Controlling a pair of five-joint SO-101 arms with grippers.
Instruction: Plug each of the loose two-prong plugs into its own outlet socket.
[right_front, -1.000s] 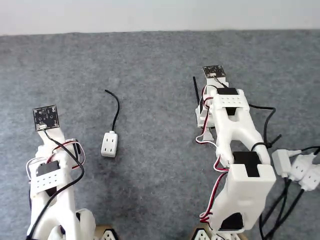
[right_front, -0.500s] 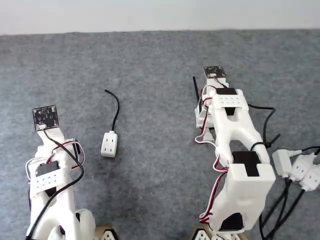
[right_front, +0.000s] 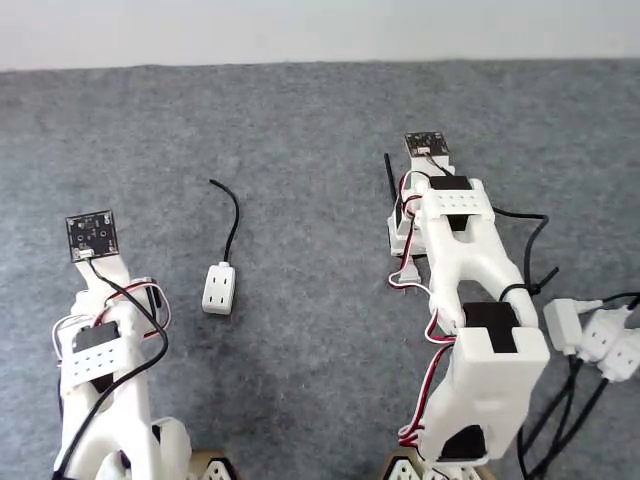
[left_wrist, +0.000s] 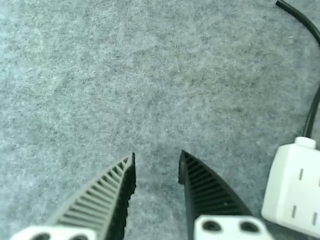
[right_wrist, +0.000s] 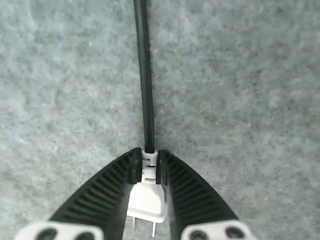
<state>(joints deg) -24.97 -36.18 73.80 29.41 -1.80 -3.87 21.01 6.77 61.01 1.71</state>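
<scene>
1. Between the ridged black fingers of the right gripper (right_wrist: 145, 156) sits the white two-prong plug (right_wrist: 146, 196), and it's clamped tight. The fingertips pinch it at the neck, right where the cord enters the body.
2. Those two prongs (right_wrist: 143, 227) point back toward the wrist camera, away from the fingertips.
3. From the plug's neck its black cord (right_wrist: 143, 75) runs dead straight away from the gripper, lying along the grey mat (right_wrist: 240, 75). In the high view a short length of it shows just beside the right arm (right_front: 462, 255).
4. Over on the other side, the left gripper (left_wrist: 156, 161) has nothing in it. Its jaws stand a narrow gap apart, with only grey mat showing between the tips.
5. Just off to the side of that gripper lies the white outlet block (left_wrist: 294, 192). It is flat on the mat with its slots facing up, near the fingers but not touching them.
6. From above, the outlet block (right_front: 219, 288) sits between the two arms, closer to the left arm (right_front: 100, 345) and well apart from the right one.
7. The block's own black lead (right_front: 232, 215) curls away from it up the mat.
8. Farther out, at the table's right edge beside the right arm's base, a bunch of white cord ends (right_front: 600, 335) lies on the mat with black cables trailing off.
</scene>
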